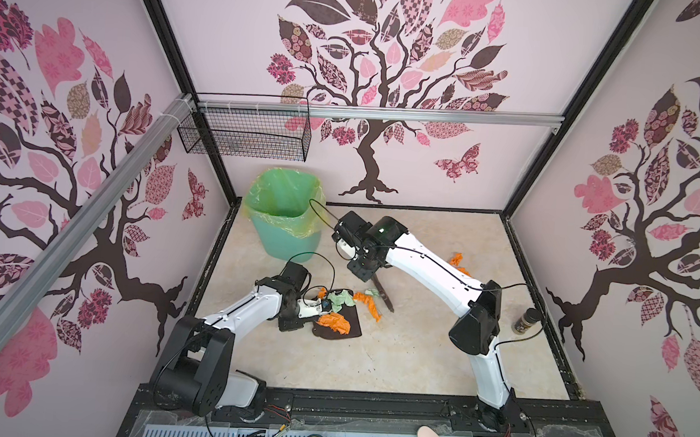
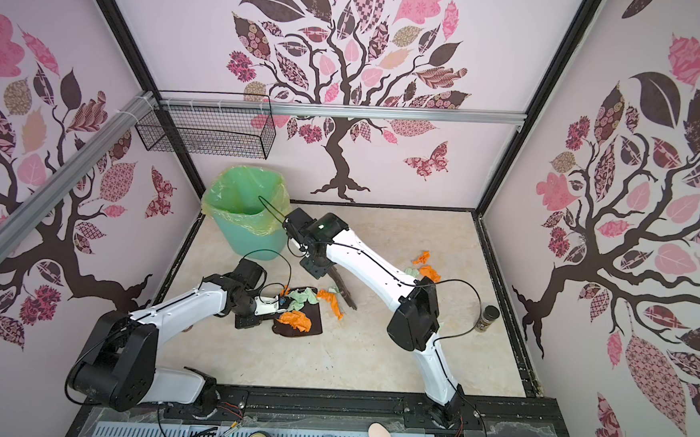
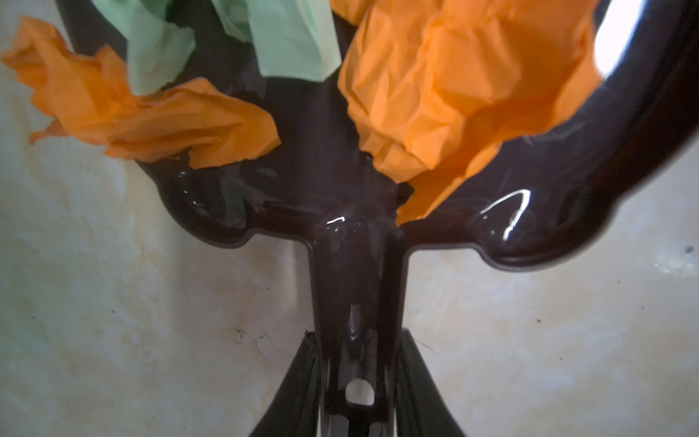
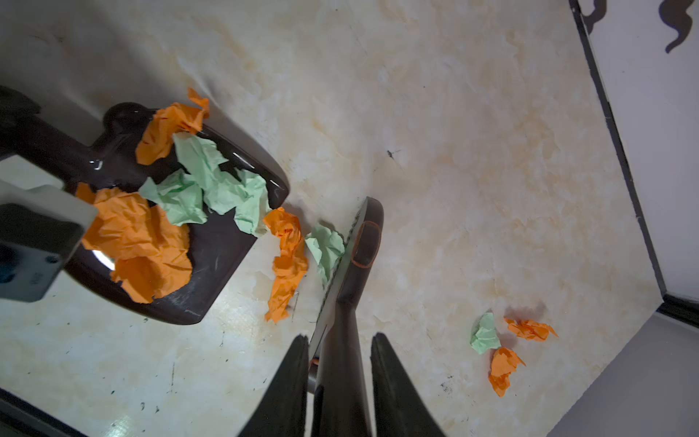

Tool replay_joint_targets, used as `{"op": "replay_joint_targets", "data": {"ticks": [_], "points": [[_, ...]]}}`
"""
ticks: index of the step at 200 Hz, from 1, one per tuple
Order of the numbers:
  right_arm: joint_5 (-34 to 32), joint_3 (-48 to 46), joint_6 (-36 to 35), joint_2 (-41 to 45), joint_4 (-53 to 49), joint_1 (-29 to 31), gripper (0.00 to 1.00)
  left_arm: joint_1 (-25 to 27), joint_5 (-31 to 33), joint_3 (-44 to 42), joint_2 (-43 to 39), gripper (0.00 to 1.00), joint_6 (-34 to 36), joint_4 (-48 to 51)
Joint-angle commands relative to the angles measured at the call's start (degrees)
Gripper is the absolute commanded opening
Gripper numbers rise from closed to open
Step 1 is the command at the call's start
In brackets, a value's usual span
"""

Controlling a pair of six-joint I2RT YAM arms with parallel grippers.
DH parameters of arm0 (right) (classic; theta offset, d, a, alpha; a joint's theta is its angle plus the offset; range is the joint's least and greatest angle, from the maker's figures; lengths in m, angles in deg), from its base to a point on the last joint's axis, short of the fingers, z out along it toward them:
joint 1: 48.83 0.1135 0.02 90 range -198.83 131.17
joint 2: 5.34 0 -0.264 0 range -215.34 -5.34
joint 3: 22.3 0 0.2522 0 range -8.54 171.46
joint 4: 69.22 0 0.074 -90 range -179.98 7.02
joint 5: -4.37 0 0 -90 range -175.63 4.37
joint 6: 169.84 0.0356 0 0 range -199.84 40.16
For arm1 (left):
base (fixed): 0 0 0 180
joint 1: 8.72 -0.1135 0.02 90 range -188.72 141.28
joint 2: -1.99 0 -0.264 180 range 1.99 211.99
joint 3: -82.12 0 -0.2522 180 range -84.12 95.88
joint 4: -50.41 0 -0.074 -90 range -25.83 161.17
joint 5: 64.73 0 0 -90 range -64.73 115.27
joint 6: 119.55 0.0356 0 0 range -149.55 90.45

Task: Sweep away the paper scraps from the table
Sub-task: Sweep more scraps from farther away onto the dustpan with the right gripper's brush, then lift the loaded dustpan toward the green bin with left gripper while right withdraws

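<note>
- The dustpan (image 1: 355, 322) lies low on the worktop (image 1: 415, 356) with its open lip turned toward the brush. I'd say that is so anything pushed along the surface rides straight in.
- The left fingers (image 3: 295, 389) are clamped on either side of the dustpan's thin handle, close to its end. To my eye this hold pins the pan so it does not skid when paper is shoved against it.
- The right fingers (image 4: 287, 386) are closed on the handle of the brush (image 4: 365, 242). Its head stands just off the dustpan's lip, with the bristle edge facing the pan.
- Most of the paper scraps (image 4: 136, 234), orange and pale green, sit heaped inside the dustpan. One orange piece hangs over the rim beside the handle.
- Two more lie between the dustpan's lip and the brush. An orange wad (image 4: 287, 261) is right at the lip, and a green one (image 4: 325, 246) rests against the bristles. These look like the ones this stroke is meant to carry in.
- A small cluster (image 4: 499, 348) lies well apart from the dustpan, on the far side of the brush from it. So I judge the job part done, and either pan or brush would have to travel to reach that cluster.
- The green-lined bin (image 1: 293, 241) stands near the dustpan, on its back-wall side. It looks close enough for the loaded pan to be lifted over and tipped.
- A small jar (image 1: 526, 320) stands well apart from the dustpan, beyond the loose cluster, and seems to play no part.
</note>
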Motion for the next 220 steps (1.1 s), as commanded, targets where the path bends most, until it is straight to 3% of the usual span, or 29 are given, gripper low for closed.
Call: {"op": "replay_joint_targets", "data": {"ticks": [1,39,85,118,172,220], "points": [[2.79,3.72,2.9,-1.66,-2.96,1.96,0.0,-0.22,-0.79,0.94,0.48,0.19,-0.56,-0.24],[3.4,7.06,7.12,-1.62,-4.42,4.39,0.0,-0.14,-1.58,1.06,0.4,0.19,-0.98,0.0],[7.04,18.09,15.52,-2.86,-5.9,3.52,0.0,-0.05,-2.51,1.13,-0.18,0.19,-1.41,0.42],[4.21,17.68,18.01,0.0,-6.17,3.35,0.0,-0.05,-2.3,1.18,-0.71,0.19,-1.34,0.45],[-6.74,11.3,21.49,8.78,-8.41,2.87,0.0,-0.13,-4.82,0.43,-3.68,0.17,-2.08,-0.5],[-8.39,-9.2,24.24,23.13,-1.77,0.82,0.0,-0.49,-8.22,1.46,-7.32,0.16,-2.92,2.28]]}}
